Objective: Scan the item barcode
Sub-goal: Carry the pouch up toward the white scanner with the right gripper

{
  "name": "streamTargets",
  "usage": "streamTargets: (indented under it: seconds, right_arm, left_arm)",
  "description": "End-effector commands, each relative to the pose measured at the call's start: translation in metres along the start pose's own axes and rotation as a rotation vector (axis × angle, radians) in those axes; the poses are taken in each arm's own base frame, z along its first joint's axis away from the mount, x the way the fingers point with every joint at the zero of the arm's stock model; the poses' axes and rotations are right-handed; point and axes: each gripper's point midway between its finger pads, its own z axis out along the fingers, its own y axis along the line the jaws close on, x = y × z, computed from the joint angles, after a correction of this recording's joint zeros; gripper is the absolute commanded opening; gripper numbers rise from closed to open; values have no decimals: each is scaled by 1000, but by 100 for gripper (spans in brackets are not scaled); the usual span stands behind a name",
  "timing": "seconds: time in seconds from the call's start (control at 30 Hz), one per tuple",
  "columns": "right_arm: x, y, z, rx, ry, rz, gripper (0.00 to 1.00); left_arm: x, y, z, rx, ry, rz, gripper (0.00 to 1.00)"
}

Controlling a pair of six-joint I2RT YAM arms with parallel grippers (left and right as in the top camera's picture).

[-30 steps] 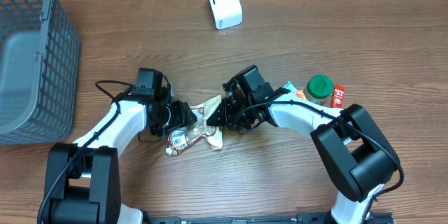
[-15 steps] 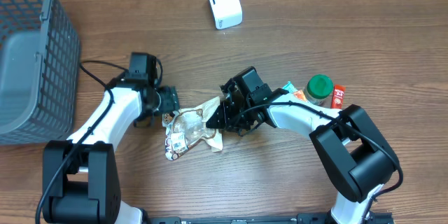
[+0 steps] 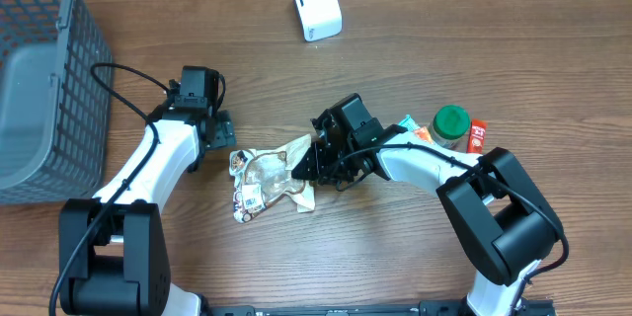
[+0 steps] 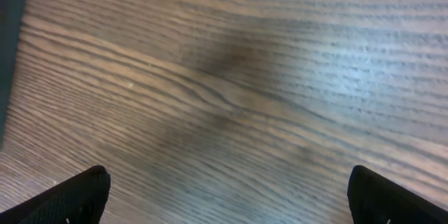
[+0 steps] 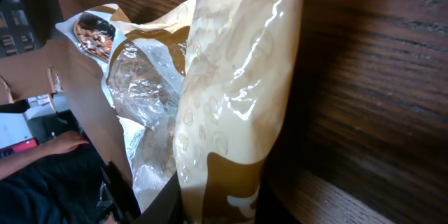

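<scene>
1. Beige, crinkled snack bag (image 3: 267, 183) lies on the wooden surface (image 3: 395, 247) between both hands.
2. Right hand (image 3: 304, 165), nearly closed, apparently pinches its edge.
3. Left hand (image 3: 225, 130) gapes wide, empty, just beside it.

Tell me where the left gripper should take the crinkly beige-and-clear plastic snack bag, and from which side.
Take the snack bag by its free left edge, coming in low from the left. It lies mostly flat on the wooden table, and the right gripper pinches its right end. The open left gripper hovers on that free side.
</scene>
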Motion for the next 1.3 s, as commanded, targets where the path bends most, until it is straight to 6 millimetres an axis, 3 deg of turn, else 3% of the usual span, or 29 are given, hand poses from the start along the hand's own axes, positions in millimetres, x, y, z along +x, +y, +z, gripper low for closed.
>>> streamTargets:
  seconds: [0.0,0.43,0.63,0.9,1.13,1.27]
  right_arm:
    - [-2,-2,2,12,-8,-12,6]
    - [-6,-4,2,25,-28,-18,4]
    - [-19,16,-7,-9,-73,-96,4]
    - [-48,75,-68,-8,-194,-363,4]
    - [-66,105,-132,208,-330,-784,4]
    - [-90,127,-169,339,-453,-965,4]
  left_arm:
    - [-13,9,1,-35,-36,7,100]
    - [-30,24,6,-42,-81,-11,100]
    - [-30,23,5,-42,-81,-9,100]
    - [-30,23,5,-42,-81,-9,99]
    - [-30,23,5,-42,-81,-9,100]
    - [-30,23,5,-41,-81,-9,100]
